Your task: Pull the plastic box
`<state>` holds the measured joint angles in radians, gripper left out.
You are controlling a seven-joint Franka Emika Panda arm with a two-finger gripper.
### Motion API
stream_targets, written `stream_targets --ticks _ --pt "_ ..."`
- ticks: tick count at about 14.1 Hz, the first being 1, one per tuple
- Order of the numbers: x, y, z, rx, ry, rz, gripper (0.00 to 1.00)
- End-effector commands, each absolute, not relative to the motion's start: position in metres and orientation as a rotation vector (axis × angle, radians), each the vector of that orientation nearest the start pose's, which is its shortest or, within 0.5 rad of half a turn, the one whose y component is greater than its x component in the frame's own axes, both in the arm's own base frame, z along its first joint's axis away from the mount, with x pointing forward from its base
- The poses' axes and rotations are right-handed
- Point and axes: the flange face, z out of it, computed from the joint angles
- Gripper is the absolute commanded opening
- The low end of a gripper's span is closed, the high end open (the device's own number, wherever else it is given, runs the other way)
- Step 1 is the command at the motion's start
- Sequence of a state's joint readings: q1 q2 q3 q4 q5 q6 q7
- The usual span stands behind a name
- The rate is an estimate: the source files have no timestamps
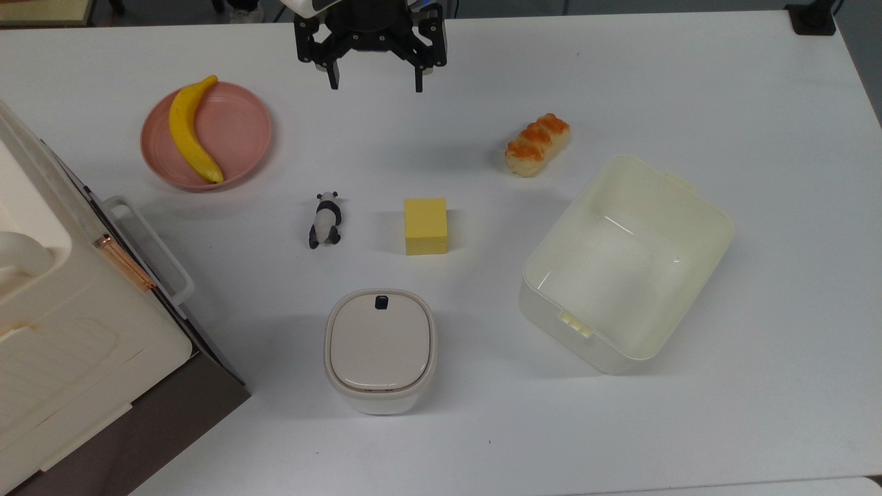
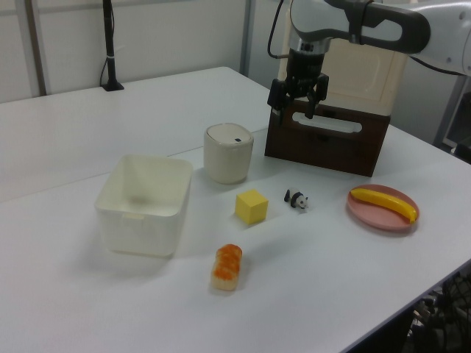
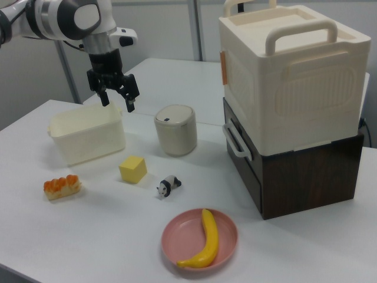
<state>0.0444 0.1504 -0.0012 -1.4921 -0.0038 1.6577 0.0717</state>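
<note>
Going left to right in the top view: your gripper (image 1: pixel 375 77) hangs at the table's (image 1: pixel 689 83) far edge, fingers spread wide, holding nothing. Below-left of it, a banana (image 1: pixel 193 131) lies on a pink plate (image 1: pixel 238 131). Below it stand a panda figurine (image 1: pixel 324 220), a yellow block (image 1: pixel 426 226) and a lidded container (image 1: pixel 380 348). The plastic box (image 1: pixel 623 262) sits well apart, below-right of it, untouched, beyond the bread roll (image 1: pixel 537 145).

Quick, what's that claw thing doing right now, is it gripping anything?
Black two-finger gripper: open, holding nothing, hanging above the white table, away from the large cream-white translucent plastic box.
</note>
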Motion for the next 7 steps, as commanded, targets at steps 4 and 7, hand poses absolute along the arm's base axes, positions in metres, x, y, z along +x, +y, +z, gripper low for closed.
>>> stream_targets --ticks 4,7 --pt "0.6064 0.0239 0.5827 -3.168 0.086 -0.037 1.00" --pt "0.6053 0.0240 0.5836 -3.167 0.077 -0.037 1.00"
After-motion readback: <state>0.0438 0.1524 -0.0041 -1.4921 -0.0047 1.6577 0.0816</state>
